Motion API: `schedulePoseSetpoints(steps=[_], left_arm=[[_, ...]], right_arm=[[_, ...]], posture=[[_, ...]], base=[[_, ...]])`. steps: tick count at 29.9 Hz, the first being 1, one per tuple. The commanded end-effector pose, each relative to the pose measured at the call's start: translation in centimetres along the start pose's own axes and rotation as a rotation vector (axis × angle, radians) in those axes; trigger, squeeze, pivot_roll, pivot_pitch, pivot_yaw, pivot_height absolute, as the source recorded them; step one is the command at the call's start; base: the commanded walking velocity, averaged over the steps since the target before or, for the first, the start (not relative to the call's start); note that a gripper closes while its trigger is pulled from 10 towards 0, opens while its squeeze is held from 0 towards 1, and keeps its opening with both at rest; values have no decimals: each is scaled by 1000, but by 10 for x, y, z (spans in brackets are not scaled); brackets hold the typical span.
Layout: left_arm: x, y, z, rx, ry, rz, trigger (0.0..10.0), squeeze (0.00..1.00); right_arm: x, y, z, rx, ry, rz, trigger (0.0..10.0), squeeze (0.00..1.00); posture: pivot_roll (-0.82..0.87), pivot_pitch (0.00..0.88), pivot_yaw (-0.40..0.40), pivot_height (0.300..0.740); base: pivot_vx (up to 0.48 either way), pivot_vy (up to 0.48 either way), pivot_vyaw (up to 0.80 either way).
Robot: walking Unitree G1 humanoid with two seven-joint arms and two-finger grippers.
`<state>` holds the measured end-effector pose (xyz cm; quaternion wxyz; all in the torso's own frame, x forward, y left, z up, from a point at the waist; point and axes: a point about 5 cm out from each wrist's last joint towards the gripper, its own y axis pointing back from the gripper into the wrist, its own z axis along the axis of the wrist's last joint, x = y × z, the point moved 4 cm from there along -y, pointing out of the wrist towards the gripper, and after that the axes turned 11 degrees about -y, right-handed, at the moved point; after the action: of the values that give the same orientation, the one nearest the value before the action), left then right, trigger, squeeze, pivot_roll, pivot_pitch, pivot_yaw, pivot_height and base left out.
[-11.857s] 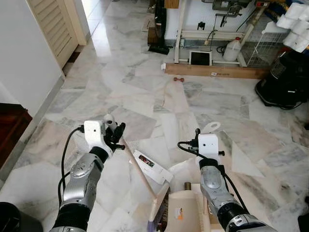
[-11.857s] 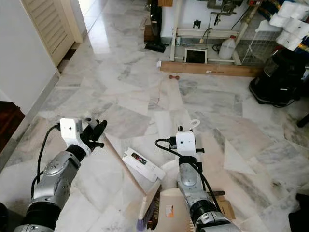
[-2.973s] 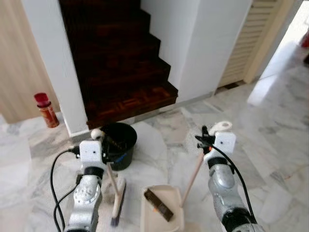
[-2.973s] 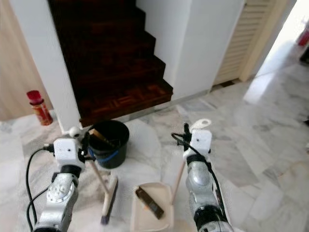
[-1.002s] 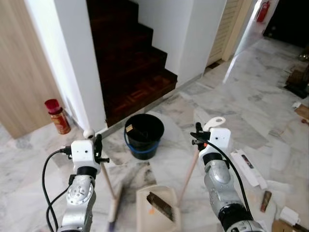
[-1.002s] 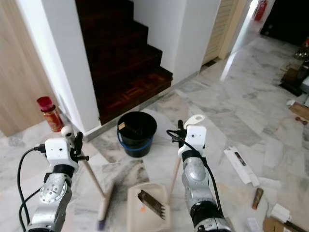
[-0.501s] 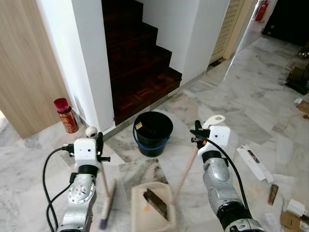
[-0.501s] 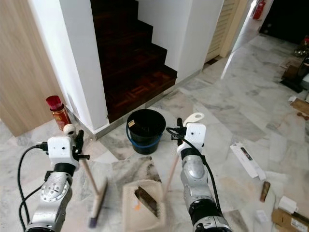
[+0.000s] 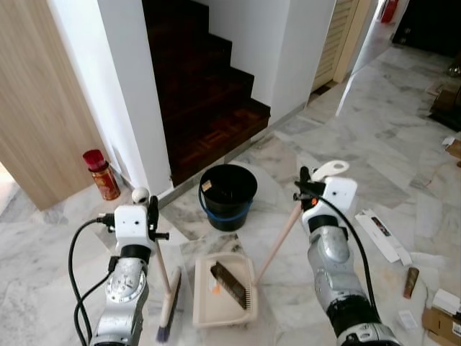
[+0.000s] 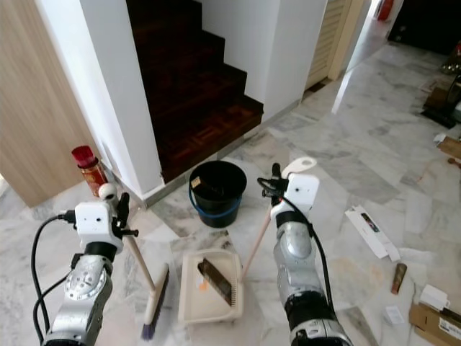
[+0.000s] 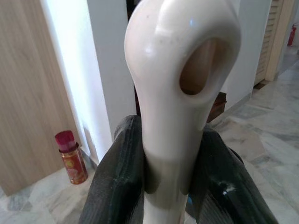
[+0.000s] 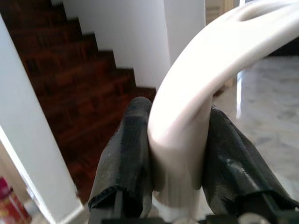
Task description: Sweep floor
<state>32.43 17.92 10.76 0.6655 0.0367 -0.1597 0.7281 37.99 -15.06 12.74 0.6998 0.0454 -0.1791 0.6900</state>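
Broom handle sits clamped in your left gripper; your right gripper clasps the dustpan handle, pan near the black bucket.

Silver arms, white wrist boxes, black cables, seemingly rubbery black fingers.

A dark wooden staircase rises between white walls. A black bucket stands on the marble floor below the lowest step. A red can sits near a wooden panel. A louvered door stands further off, with scattered boxes to the right.
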Motion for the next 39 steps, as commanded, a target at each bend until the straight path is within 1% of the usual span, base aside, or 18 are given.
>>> schedulePoseSetpoints(steps=[1,5,9,14,17,33,39], left_arm=[[-2,-6,16,-62,-14,-3,10000,0],[-3,-5,16,-63,-19,-8,10000,0],[-3,-3,14,-57,-20,-10,10000,0],[-3,-3,14,-56,-21,-6,10000,0],[-3,-3,14,-57,-21,-7,10000,0],[-3,-4,15,-61,-22,-10,10000,0],[-3,-5,15,-63,-21,-12,10000,0]], right_arm=[[11,-12,32,-119,-25,31,10000,0],[10,-12,42,-155,-33,21,10000,0],[16,-14,61,-224,-25,36,10000,0],[20,-16,83,-299,-32,40,10000,0],[21,-17,89,-318,-36,40,10000,0],[25,-16,96,-336,-54,34,10000,0],[27,-17,102,-354,-76,32,10000,0]], posture=[[72,0,-27,740],[75,0,-25,740],[71,0,-25,740],[71,0,-25,740],[75,0,-25,740],[75,0,-23,740],[80,0,-25,740]], base=[[0,0,0],[0,0,0],[0,0,0],[260,0,0],[267,0,0],[294,0,0],[296,0,0]])
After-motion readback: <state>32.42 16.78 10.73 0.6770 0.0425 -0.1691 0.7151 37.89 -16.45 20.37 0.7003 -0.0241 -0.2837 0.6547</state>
